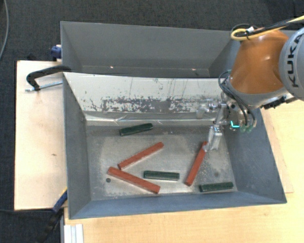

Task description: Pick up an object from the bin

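Note:
My gripper (pixel 213 138) hangs at the right side of the bin, its fingertips just above the upper end of a red-brown stick (pixel 195 165) that lies steeply slanted on the floor. Nothing shows between the fingers. A dark green stick (pixel 216 187) lies flat near the bin's front right corner, just below and right of the red-brown one. Another dark green stick (pixel 161 175) rests to the left of it, in the middle of the floor.
Two more red-brown sticks (pixel 140 156) (pixel 134 180) lie crossed like a V at the left centre, and a dark green stick (pixel 136 129) lies by the back wall. The arm's orange cover hangs over the bin's right rim.

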`<state>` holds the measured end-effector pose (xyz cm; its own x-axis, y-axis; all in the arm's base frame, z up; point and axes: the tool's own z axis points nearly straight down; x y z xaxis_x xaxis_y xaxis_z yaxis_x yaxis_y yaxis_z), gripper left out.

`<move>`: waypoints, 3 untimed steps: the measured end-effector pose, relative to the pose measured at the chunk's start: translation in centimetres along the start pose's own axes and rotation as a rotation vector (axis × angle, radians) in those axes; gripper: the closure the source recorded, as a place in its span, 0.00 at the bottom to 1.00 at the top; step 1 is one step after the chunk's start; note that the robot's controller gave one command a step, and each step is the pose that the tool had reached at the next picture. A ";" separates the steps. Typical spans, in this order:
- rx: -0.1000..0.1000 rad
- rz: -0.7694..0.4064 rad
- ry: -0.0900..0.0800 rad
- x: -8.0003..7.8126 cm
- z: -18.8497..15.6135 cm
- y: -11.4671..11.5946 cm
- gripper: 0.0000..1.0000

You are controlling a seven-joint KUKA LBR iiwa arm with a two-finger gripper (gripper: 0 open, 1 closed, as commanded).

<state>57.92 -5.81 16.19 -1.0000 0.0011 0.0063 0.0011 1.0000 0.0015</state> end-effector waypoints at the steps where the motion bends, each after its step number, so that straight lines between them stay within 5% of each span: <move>1: 0.001 -0.001 -0.008 -0.2 -0.4 0.0 0.00; 2: 0.003 -0.278 -0.015 3.5 4.5 0.3 0.00; 3: 0.001 -0.473 -0.005 5.7 7.2 0.6 0.00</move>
<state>52.21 -5.23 8.98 -0.8906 -0.4548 0.0003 -0.4548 0.8906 0.0021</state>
